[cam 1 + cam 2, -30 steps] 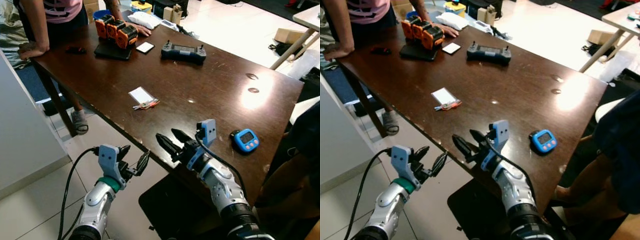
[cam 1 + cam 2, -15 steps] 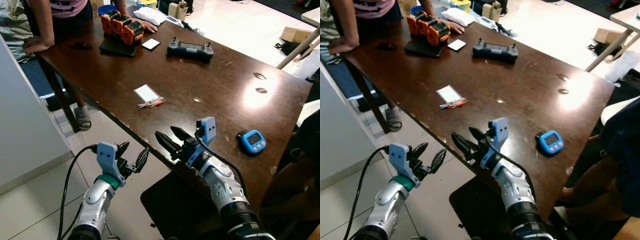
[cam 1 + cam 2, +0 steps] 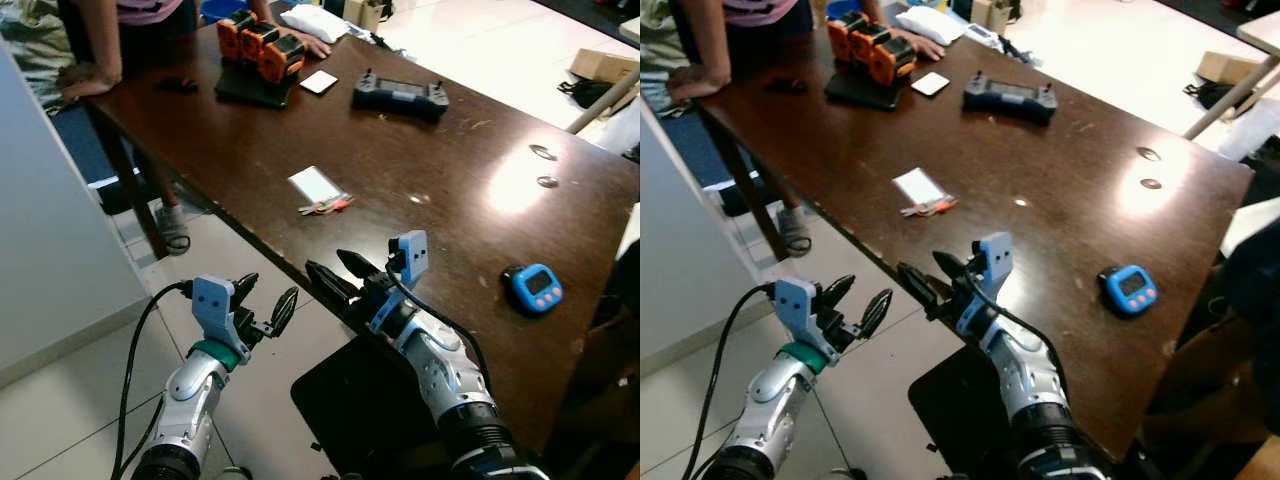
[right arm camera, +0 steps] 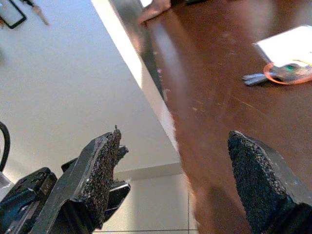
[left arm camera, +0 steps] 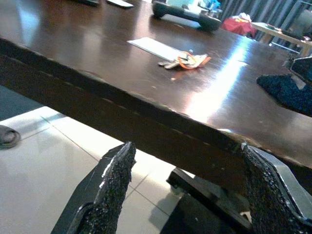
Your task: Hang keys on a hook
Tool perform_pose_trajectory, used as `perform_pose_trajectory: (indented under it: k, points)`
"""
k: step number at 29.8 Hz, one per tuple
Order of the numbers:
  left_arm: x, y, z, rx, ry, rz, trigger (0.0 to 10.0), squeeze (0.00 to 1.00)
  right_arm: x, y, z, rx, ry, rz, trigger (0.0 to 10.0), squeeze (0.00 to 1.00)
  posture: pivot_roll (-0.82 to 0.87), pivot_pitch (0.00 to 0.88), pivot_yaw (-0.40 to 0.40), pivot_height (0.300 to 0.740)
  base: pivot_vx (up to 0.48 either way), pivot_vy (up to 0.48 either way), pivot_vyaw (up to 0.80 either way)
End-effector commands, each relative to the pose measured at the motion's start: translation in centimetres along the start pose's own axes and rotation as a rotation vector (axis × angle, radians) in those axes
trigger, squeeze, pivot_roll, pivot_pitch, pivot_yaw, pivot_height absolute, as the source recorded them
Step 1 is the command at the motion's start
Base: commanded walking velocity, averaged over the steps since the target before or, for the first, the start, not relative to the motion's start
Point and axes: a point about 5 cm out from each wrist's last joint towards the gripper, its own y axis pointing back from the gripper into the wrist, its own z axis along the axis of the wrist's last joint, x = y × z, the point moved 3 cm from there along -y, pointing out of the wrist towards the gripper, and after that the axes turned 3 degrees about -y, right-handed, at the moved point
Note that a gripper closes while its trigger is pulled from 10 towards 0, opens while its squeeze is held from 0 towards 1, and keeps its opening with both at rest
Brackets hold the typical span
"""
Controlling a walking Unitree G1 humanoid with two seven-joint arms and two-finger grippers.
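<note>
Flanking keys (image 3: 324,206): white card (image 3: 314,184); blue timer (image 3: 533,287) well apart

No text, label, brand or number can be read anywhere. The small blue timer-like device with a dark screen (image 3: 537,287), near the right edge of the dark brown wooden table (image 3: 440,160), shows a display too small to make out. The white rectangular card (image 3: 314,184) lying beside the keys looks blank. The dark grey handheld controller (image 3: 400,97) and the orange-and-black battery packs (image 3: 262,55) toward the far edge carry markings too blurred to read.
</note>
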Motion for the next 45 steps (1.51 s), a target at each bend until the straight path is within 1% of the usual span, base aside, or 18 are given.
perform_pose_trajectory:
  k: [1,5,10,20,22,23,25,27,28,30,31,34,35,36,37,40,42,45]
  points:
    - [-0.3,0.3,-0.4,0.016,0.011,-0.006,10.0,0.00,-0.4,0.2,0.4,-0.007,0.005,-0.015,10.0,0.00,0.11,0.067,-0.018,0.740,0.000,0.000,0.00]
    - [-0.4,0.0,0.3,-0.004,-0.005,-0.008,10.0,0.00,-1.2,0.2,1.5,-0.033,0.037,-0.062,10.0,0.00,0.11,0.071,-0.018,0.740,0.000,0.000,0.00]
    - [-0.2,-0.1,1.3,-0.031,-0.063,0.006,10.0,0.00,-5.2,1.6,3.5,-0.074,0.123,-0.317,10.0,0.00,0.12,0.081,-0.015,0.740,0.000,0.000,0.00]
    - [1.1,0.2,2.0,-0.040,-0.080,0.071,10.0,0.00,-6.4,2.2,5.1,-0.091,0.191,-0.368,10.0,0.00,0.12,0.086,-0.011,0.740,0.000,0.000,0.00]
    - [1.9,0.5,1.8,-0.016,-0.104,0.127,10.0,0.00,-6.5,1.9,5.3,-0.083,0.207,-0.370,10.0,0.00,0.12,0.102,-0.001,0.740,0.000,0.000,0.00]
    - [3.3,1.1,1.3,0.020,-0.130,0.211,10.0,0.00,-6.7,1.5,5.7,-0.079,0.218,-0.373,10.0,0.00,0.13,0.114,0.003,0.740,0.000,0.000,0.00]
    - [3.3,1.1,1.3,0.020,-0.130,0.211,10.0,0.00,-6.7,1.5,5.7,-0.079,0.218,-0.373,10.0,0.00,0.13,0.114,0.003,0.740,0.000,0.000,0.00]
    - [4.2,1.6,1.0,0.045,-0.149,0.270,10.0,0.00,-6.8,1.2,5.9,-0.079,0.227,-0.378,10.0,0.00,0.13,0.118,0.003,0.740,0.000,0.000,0.00]
    - [6.3,3.6,-0.1,0.117,-0.180,0.397,10.0,0.00,-6.7,0.5,6.6,-0.079,0.247,-0.374,10.0,0.00,0.14,0.169,0.011,0.740,0.000,0.000,0.00]
    - [6.3,3.6,-0.1,0.117,-0.180,0.397,10.0,0.00,-6.7,0.5,6.6,-0.079,0.247,-0.374,10.0,0.00,0.14,0.169,0.011,0.740,0.000,0.000,0.00]
    - [7.9,6.0,-1.2,0.186,-0.195,0.498,10.0,0.00,-6.6,-0.2,7.4,-0.086,0.266,-0.368,10.0,0.00,0.15,0.202,0.018,0.740,0.000,0.000,0.00]
    - [7.9,6.0,-1.2,0.186,-0.195,0.498,10.0,0.00,-6.6,-0.2,7.4,-0.086,0.266,-0.368,10.0,0.00,0.15,0.202,0.018,0.740,0.000,0.000,0.00]
    - [9.1,9.0,-2.7,0.262,-0.187,0.587,10.0,0.00,-6.4,-0.9,8.5,-0.101,0.285,-0.358,10.0,0.00,0.16,0.236,0.028,0.740,0.000,0.000,0.00]
    - [9.1,9.0,-2.7,0.262,-0.187,0.587,10.0,0.00,-6.4,-0.9,8.5,-0.101,0.285,-0.358,10.0,0.00,0.16,0.236,0.028,0.740,0.000,0.000,0.00]
    - [9.6,12.2,-4.1,0.342,-0.190,0.642,10.0,0.00,-6.0,-1.8,10.0,-0.117,0.315,-0.353,10.0,0.00,0.18,0.295,0.042,0.740,0.000,0.000,0.00]
    - [9.6,12.2,-4.1,0.342,-0.190,0.642,10.0,0.00,-6.0,-1.8,10.0,-0.117,0.315,-0.353,10.0,0.00,0.18,0.295,0.042,0.740,0.000,0.000,0.00]
    - [9.0,16.1,-5.7,0.436,-0.187,0.660,10.0,0.00,-5.2,-3.2,12.3,-0.138,0.360,-0.331,10.0,0.00,0.19,0.342,0.050,0.740,0.000,0.000,0.00]
    - [8.6,17.0,-6.0,0.453,-0.188,0.656,10.0,0.00,-5.0,-3.6,12.8,-0.146,0.367,-0.320,10.0,0.00,0.19,0.345,0.050,0.740,0.000,0.000,0.00]
